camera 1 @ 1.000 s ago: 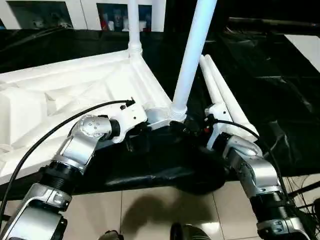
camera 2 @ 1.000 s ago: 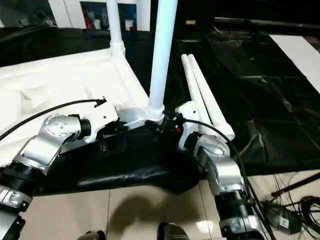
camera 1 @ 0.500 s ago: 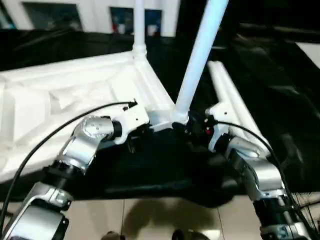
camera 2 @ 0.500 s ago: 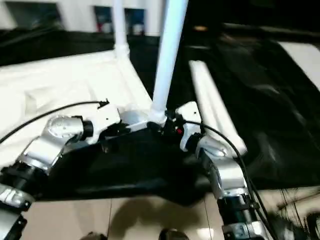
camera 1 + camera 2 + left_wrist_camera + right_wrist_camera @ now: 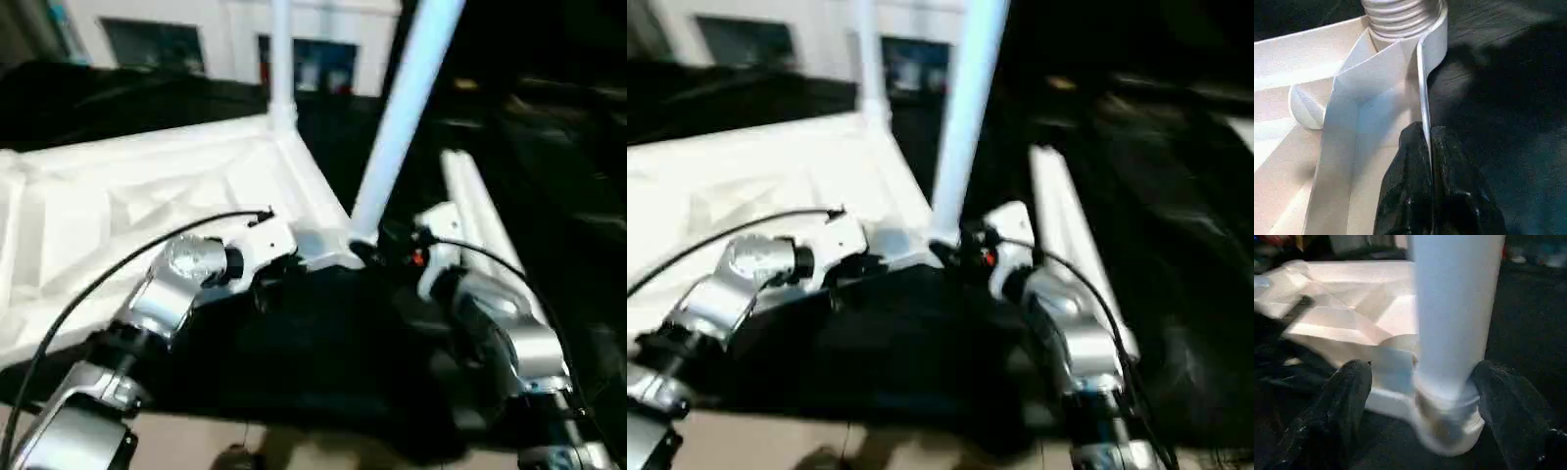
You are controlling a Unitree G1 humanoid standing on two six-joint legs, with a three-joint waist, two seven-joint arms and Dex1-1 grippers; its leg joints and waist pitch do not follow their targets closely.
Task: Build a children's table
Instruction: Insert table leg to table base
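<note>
With two legs standing in the upturned table top (image 5: pixel 147 186), we pinch its rim with our left gripper (image 5: pixel 1426 142); our right gripper (image 5: pixel 1422 396) straddles the near leg (image 5: pixel 402 117), spread wide; two spare legs (image 5: pixel 475 211) lie beside.

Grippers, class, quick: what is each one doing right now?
Left gripper: shut on the table top's rim, beside the corner socket.
Right gripper: open, fingers either side of the leg at its base.
</note>
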